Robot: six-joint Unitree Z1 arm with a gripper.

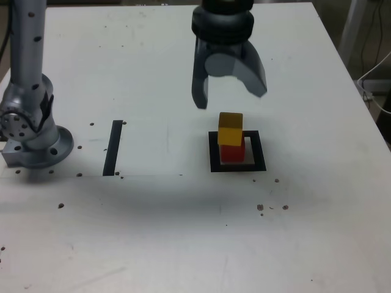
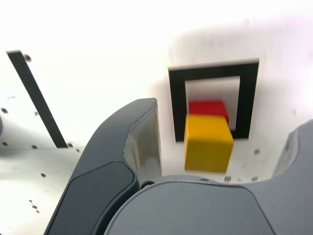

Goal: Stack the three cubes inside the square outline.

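Two jaws spread wide and empty: the gripper [image 1: 231, 93] hangs above and just behind the yellow cube [image 1: 230, 128], clear of it. Yellow sits on the red cube [image 1: 231, 152] inside the square outline [image 1: 214, 152], skewed a bit off red toward the outline's near edge; no green cube in either view, likely off-frame. Risk: the offset top block gives green a poor seat, and any jaw brush or hard set-down could topple the stack out of the outline.

white table [image 1: 183, 244] carries the square outline [image 1: 214, 152], red cube [image 1: 231, 152] inside it, a black strip [image 1: 113, 148], the arm base [image 1: 36, 143].
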